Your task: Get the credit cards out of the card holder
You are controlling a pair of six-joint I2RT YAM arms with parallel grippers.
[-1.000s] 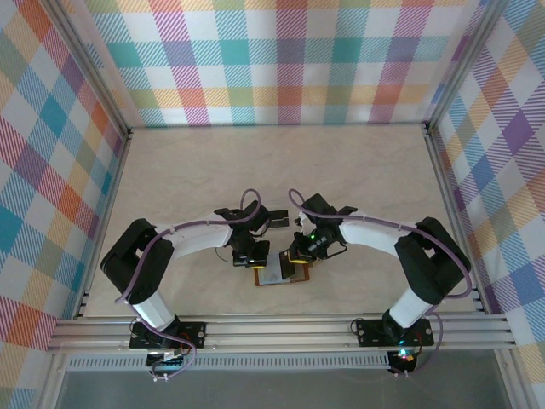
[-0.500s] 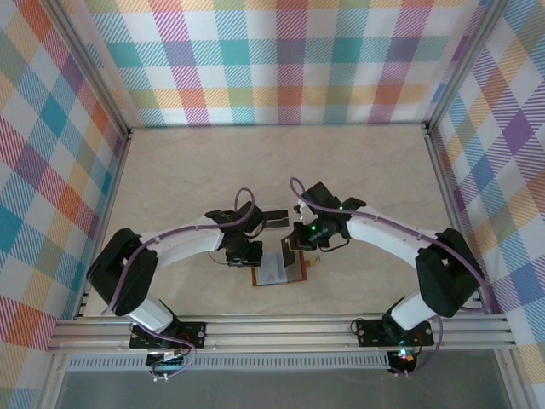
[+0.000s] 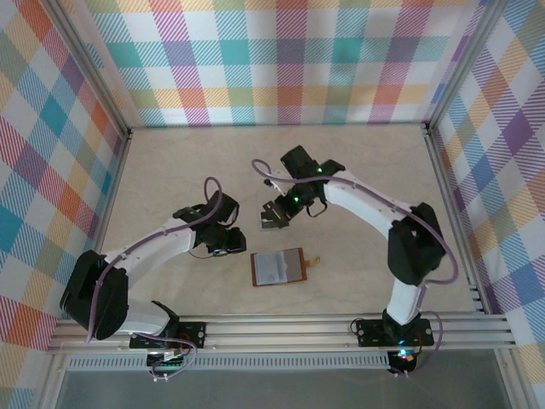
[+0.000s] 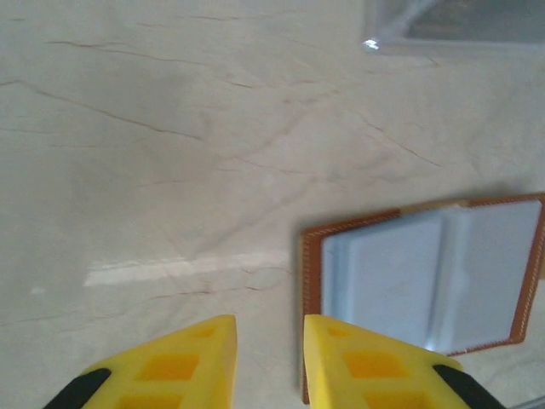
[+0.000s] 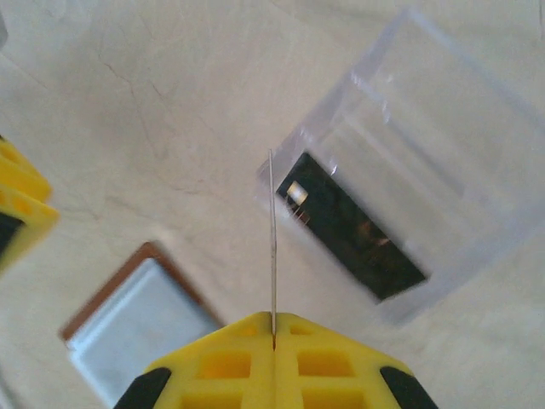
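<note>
- Wallet point(image 3: 278, 267) lies open and flat near the table's point(image 3: 366, 170) near edge, about mid-width.
- Right claw point(image 5: 273, 331) is clenched on a thin credit card point(image 5: 272, 239), which I see edge-on.
- Left claw point(image 4: 268, 332) is released and empty, beside the wallet's left edge.
- I see a dark card point(image 5: 358, 223) inside the clear box point(image 5: 443, 145).

Where a second ago both arms crowded the card holder point(image 3: 278, 267), we now find the right tool point(image 5: 273, 319) swung off toward 12 o'clock, a credit card point(image 5: 272, 230) pinched edge-on above the clear sleeve point(image 5: 426, 153). The left tool point(image 4: 268, 341) has backed toward 9 o'clock, its jaws parted, baring the card holder.
</note>
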